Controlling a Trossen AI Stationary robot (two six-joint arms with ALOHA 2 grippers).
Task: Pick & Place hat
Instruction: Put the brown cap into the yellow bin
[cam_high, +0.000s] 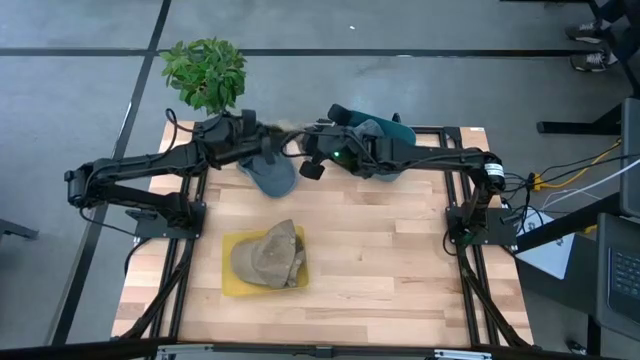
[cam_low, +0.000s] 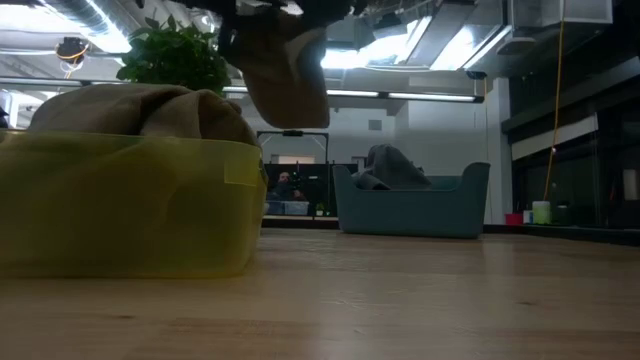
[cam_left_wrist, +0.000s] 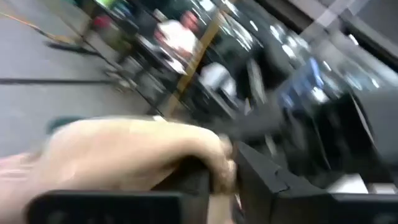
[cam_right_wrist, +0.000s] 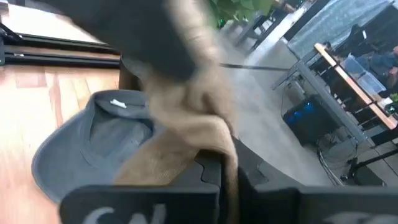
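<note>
My right gripper (cam_high: 300, 148) pinching shut on the tan hat (cam_high: 283, 128), my left gripper (cam_high: 262, 128) letting go of its other end, hat hanging over the table's (cam_high: 400, 260) far edge above a grey cap (cam_high: 272, 176), 2 arms meeting.

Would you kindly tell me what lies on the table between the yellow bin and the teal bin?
In the high view, nothing lies between the yellow bin and the teal bin, below the arms.
</note>
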